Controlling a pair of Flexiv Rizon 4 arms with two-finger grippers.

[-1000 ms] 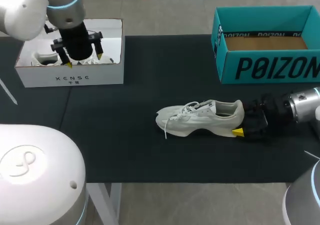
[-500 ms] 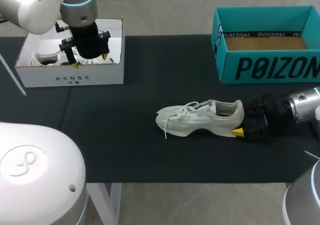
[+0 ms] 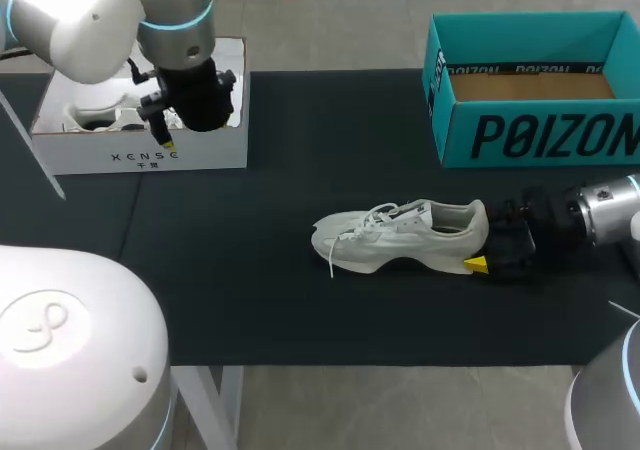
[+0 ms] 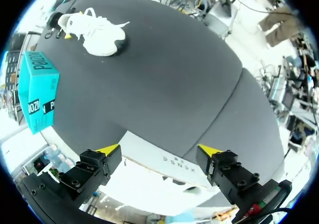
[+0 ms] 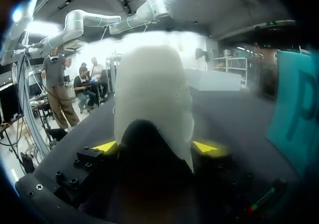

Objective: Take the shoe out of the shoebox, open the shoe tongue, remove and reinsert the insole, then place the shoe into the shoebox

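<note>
**A:** Where is the shoe?

**B:** The shoe [image 3: 400,235] rests on its sole in the middle of the bench [image 3: 250,290]. It is out of the teal shoebox [image 3: 540,135], with its toe toward my left side. The right gripper [image 5: 154,146] is clamped on the heel, one yellow tip on each side.

**A:** And the other arm?

**B:** The left gripper [image 4: 159,149] hangs wide apart over the white box [image 3: 140,155]. It holds nothing and is well apart from the shoe.

**A:** So the tongue comes next?

**B:** I judge so. The laces lie crossed over it, and it looks unopened.

**A:** How do we do that well?

**B:** Hold the heel firm with the right gripper so the shoe cannot slide. Bring the left gripper over the collar and narrow it first, so a finger slips behind the tongue's top edge and not under a lace. Pinch only that edge, then draw it up and toward the toe, slowly. A loose lace end trails beside the toe and could snag, so come down from above, not along the bench.
</note>
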